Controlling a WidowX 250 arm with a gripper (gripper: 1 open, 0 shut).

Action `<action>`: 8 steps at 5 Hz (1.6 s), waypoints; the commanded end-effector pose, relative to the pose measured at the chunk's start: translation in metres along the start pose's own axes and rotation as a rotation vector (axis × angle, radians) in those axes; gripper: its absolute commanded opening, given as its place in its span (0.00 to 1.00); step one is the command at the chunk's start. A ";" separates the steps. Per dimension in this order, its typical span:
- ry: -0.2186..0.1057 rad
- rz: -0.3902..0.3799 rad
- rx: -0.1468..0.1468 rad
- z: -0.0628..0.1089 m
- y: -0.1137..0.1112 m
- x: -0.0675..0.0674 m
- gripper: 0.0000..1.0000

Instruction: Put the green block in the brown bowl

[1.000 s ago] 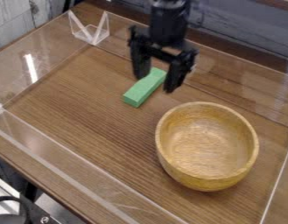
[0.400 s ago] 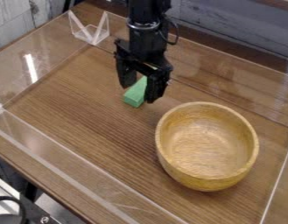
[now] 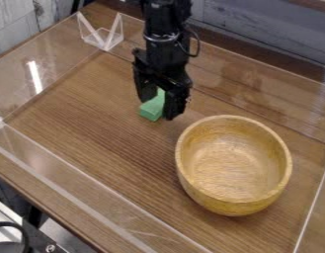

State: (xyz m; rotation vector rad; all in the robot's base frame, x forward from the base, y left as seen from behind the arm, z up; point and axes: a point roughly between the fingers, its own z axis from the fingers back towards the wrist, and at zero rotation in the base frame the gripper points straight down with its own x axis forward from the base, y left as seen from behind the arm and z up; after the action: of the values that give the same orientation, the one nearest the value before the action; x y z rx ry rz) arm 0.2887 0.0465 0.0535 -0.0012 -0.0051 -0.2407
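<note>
Green block (image 3: 151,109) lies flat on the wood surface (image 3: 86,138), at about 10 o'clock from the brown bowl (image 3: 233,164), near but not touching. Judged light, rigid, matte, so unlikely to slip; best pinched across its narrow width near mid-length. Claw (image 3: 162,97) points down over the block, jaws spread apart, apparently straddling it; contact cannot be confirmed. Nothing held.

The bowl (image 3: 233,164) is light wood, grain showing, smooth with a soft sheen. At its 10 o'clock, the block (image 3: 151,109) looks matt green. The table (image 3: 86,138) is darker wood-grain, walled by clear glossy panels (image 3: 46,59). The gripper (image 3: 162,99) looks matt black.
</note>
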 end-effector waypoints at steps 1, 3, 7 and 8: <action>-0.047 -0.009 0.016 0.005 0.007 0.006 1.00; -0.061 -0.031 0.012 -0.004 0.012 0.009 1.00; -0.072 -0.033 -0.005 -0.023 0.019 0.015 1.00; -0.073 -0.033 -0.010 -0.027 0.020 0.017 1.00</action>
State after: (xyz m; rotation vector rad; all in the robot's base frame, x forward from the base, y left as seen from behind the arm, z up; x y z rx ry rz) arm 0.3075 0.0560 0.0296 -0.0241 -0.0647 -0.2665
